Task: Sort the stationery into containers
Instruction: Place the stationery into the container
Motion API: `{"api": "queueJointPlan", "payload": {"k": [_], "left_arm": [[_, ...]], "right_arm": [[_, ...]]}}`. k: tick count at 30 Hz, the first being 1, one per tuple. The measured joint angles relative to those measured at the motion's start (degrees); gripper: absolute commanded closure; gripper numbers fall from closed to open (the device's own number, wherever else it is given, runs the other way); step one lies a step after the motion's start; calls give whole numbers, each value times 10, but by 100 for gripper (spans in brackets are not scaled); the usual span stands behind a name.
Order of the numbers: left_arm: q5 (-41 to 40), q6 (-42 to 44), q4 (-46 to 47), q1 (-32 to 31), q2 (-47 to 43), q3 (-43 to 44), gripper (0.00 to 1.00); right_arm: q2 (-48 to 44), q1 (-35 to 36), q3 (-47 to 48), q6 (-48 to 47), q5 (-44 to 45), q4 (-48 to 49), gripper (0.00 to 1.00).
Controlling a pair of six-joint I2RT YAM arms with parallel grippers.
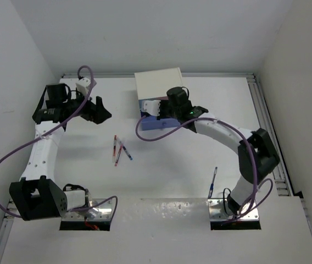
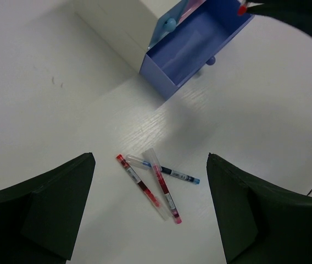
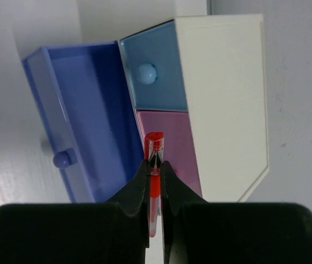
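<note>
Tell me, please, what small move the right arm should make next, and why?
Probably nudge the right claw sideways until it hangs over the open periwinkle drawer. It grips a red pen, which in its wrist view lines up with the closed pink drawer, not the open drawer's inside.
</note>
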Motion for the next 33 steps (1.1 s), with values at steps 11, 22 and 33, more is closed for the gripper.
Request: {"api": "queueJointPlan", "payload": {"k": [11, 22, 33], "left_arm": [[16, 15, -12, 29, 0, 5, 11], [45, 43, -39, 43, 15, 30, 11], [109, 64, -48, 46, 25, 31, 11]], "right_arm": [[81, -2, 7, -102, -2, 30, 45], [18, -40, 91, -63, -89, -206, 68], [-330, -272, -162, -382, -258, -572, 65]]}}
